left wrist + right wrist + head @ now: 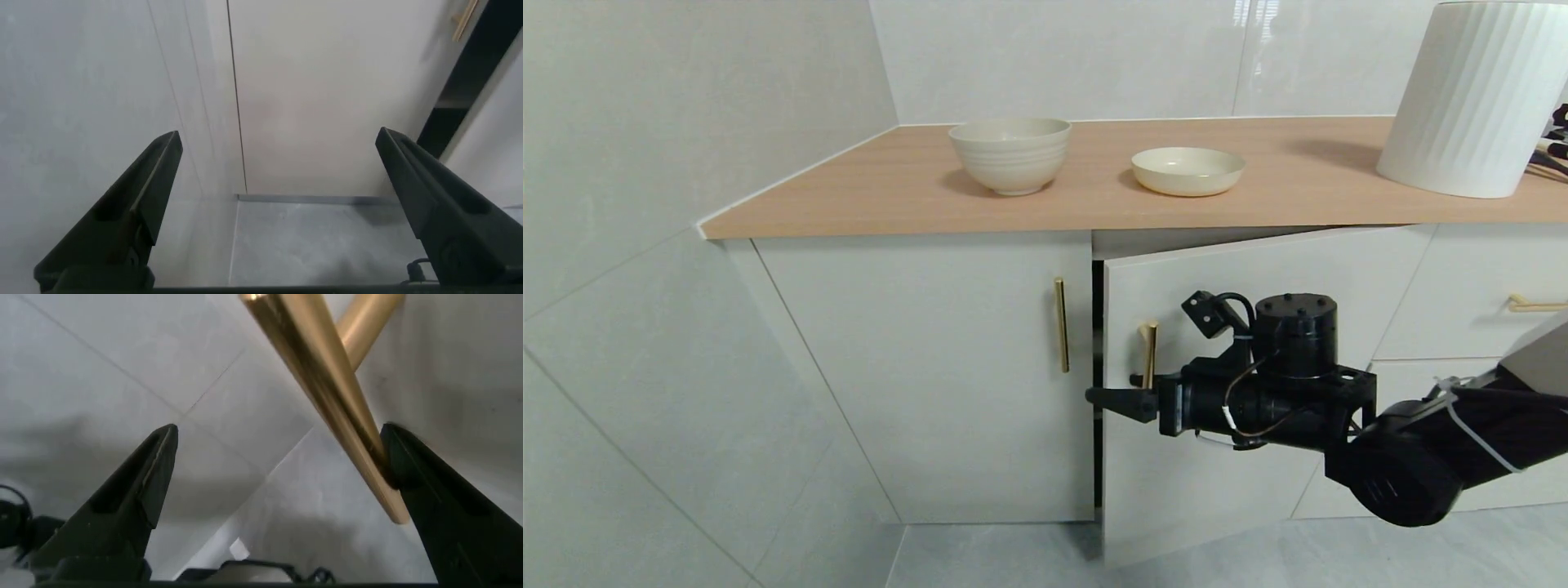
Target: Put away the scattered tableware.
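Little is done, by my reckoning: the deep bowl [1010,153] and, at its three o'clock, the shallow dish [1187,170] both sit untouched on the wooden surface [890,196]; below, the right cupboard door [1217,269] stands only ajar; the right gripper [1127,390] has its fingers apart either side of that door's brass handle [1149,353], not clamped; the left gripper [278,139], fingers wide apart, faces the closed left door [327,98]; opening the cupboard fully and stowing both pieces are left.

No readable text, labels, numbers or signs on anything in view.
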